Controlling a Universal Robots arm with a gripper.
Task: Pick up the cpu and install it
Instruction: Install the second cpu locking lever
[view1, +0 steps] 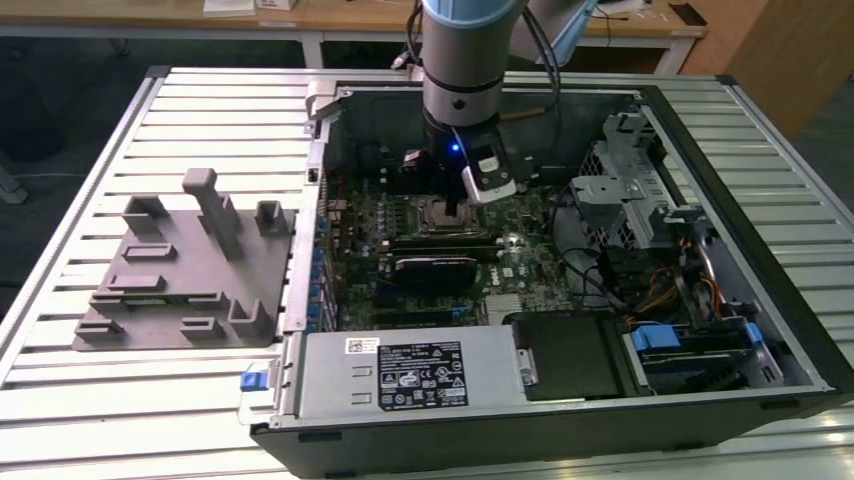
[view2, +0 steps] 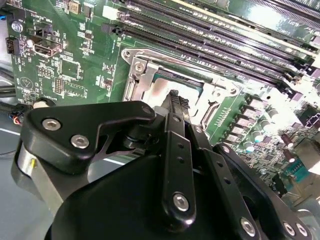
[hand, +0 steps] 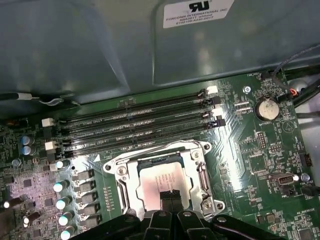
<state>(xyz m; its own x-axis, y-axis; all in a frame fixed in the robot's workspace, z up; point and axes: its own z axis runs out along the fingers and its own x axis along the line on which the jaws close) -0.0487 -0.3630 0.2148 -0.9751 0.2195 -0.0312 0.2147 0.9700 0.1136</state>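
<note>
The cpu (hand: 156, 181) lies flat in the open socket (hand: 125, 186) on the green motherboard, its silvery-white top facing up. In the second wrist view the cpu (view2: 159, 91) shows as a pale patch inside the metal socket frame (view2: 137, 75). My gripper (hand: 171, 196) hovers right at the near edge of the cpu, its two dark fingertips pressed together with nothing visible between them. The black finger links (view2: 175, 150) hide part of the chip. In the exterior view my gripper (view1: 457, 205) reaches down into the open computer case, over the socket (view1: 434, 218).
Several black memory slots (hand: 135, 125) run just behind the socket, and a coin battery (hand: 265, 108) sits beside them. The case holds a black card (view1: 434, 270), a power supply (view1: 400, 375) and a drive cage (view1: 627, 190). A grey fixture (view1: 187, 270) stands on the slatted table at the exterior view's left.
</note>
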